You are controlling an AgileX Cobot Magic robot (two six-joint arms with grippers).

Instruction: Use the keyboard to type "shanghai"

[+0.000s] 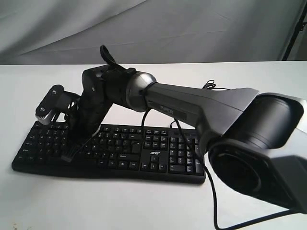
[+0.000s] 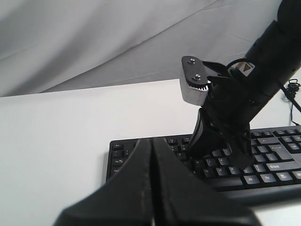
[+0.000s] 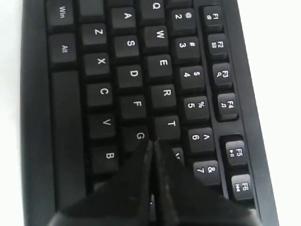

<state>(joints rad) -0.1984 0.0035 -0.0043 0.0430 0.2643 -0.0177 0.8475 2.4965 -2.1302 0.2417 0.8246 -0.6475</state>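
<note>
Both right fingers (image 3: 162,179) and left fingers (image 2: 141,179) pressed together, empty. Right tip over G/H keys; keyboard (image 1: 120,148) lower left-centre of exterior frame, on counter (image 1: 96,201). Letters done: cannot tell; probably mid-word.

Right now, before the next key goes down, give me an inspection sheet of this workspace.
Surface: white table, with the keyboard lying flat on it.
Job's things: black acer keyboard with number pad; legends readable in the right wrist view.
Clutter: nothing seen.
Grippers: right gripper shut, reaching across the keyboard, tips by the G and T keys; contact cannot be told. left gripper shut, pointing toward the keyboard's end.
Cables: a black cable runs from under the right arm past the number pad and down the table; a thin coil lies behind.
Surroundings: grey cloth backdrop.
</note>
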